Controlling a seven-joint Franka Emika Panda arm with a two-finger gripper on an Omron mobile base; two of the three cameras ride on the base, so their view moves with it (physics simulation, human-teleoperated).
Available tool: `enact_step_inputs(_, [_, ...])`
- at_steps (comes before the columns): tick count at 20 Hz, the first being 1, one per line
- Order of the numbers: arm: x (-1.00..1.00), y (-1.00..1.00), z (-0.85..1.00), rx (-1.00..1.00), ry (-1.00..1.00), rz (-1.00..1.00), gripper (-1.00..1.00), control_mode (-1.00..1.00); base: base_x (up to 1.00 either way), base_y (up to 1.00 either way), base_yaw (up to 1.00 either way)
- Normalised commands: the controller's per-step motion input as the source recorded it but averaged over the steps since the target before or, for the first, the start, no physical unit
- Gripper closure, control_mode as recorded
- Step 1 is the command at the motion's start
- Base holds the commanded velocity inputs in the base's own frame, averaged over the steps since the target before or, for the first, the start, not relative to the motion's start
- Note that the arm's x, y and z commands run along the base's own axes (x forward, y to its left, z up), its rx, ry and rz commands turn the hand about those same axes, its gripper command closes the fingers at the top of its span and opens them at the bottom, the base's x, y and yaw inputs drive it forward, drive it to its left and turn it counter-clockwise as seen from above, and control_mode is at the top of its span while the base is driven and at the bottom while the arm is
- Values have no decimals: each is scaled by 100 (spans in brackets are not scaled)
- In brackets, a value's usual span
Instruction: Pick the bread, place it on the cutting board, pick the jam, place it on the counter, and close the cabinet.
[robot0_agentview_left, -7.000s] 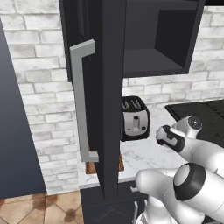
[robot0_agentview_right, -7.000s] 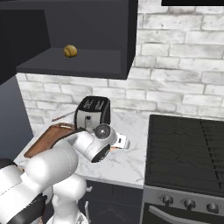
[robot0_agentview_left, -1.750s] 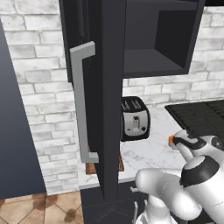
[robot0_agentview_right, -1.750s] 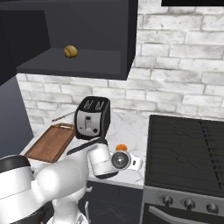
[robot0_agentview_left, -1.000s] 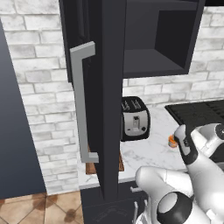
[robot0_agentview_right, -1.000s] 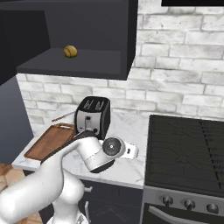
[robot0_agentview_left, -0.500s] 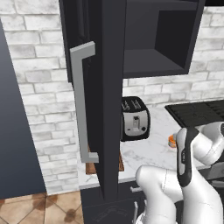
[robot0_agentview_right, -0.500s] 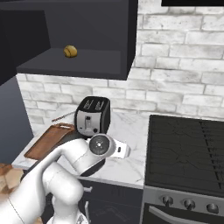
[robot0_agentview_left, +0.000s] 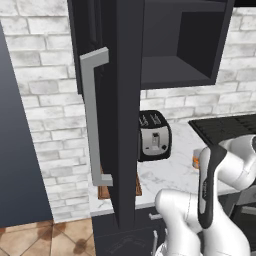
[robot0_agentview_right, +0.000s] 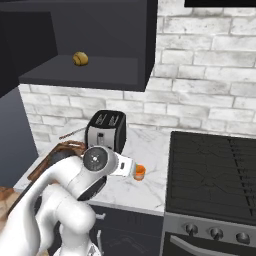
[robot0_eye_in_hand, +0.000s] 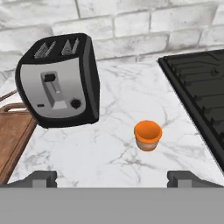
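The jam (robot0_eye_in_hand: 148, 135) stands upright on the counter (robot0_eye_in_hand: 109, 153), alone between the toaster (robot0_eye_in_hand: 59, 81) and the black stovetop (robot0_eye_in_hand: 201, 94), touching neither. The gripper (robot0_eye_in_hand: 111, 178) hovers just short of it with its fingertips (robot0_eye_in_hand: 41, 178) spread wide apart and nothing between them; the jar sits free on the marble.

The bread (robot0_agentview_right: 80, 59) lies on the shelf of the open cabinet (robot0_agentview_right: 95, 65), up high and well away from the hand. It is the only thing I can see in there. The cutting board (robot0_eye_in_hand: 11, 135) lies on the counter left of the toaster and, so far as it shows, has nothing on it.

What worries me is the reach up for the bun. The cabinet door (robot0_agentview_left: 120, 110) stands swung out on the left, and the toaster sits right under the shelf, so a wide swing of the arm could clip either. The jar is light and close to the hand; a careless lift-off could knock it over or send it rolling toward the stove. A round bun may also slip from a wide grip.
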Motion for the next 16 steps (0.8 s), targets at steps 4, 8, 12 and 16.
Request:
enact_step_inputs(4, [-24,33,49,0,3,0,-100,-100,0,0,0])
enact_step_inputs(8, [-34,35,46,0,5,-3,-100,-100,0,0,0])
enact_step_inputs(12, [-32,30,44,0,5,-1,-100,-100,0,0,0])
enact_step_inputs(16, [-27,35,50,0,3,-1,-100,-100,0,0,0])
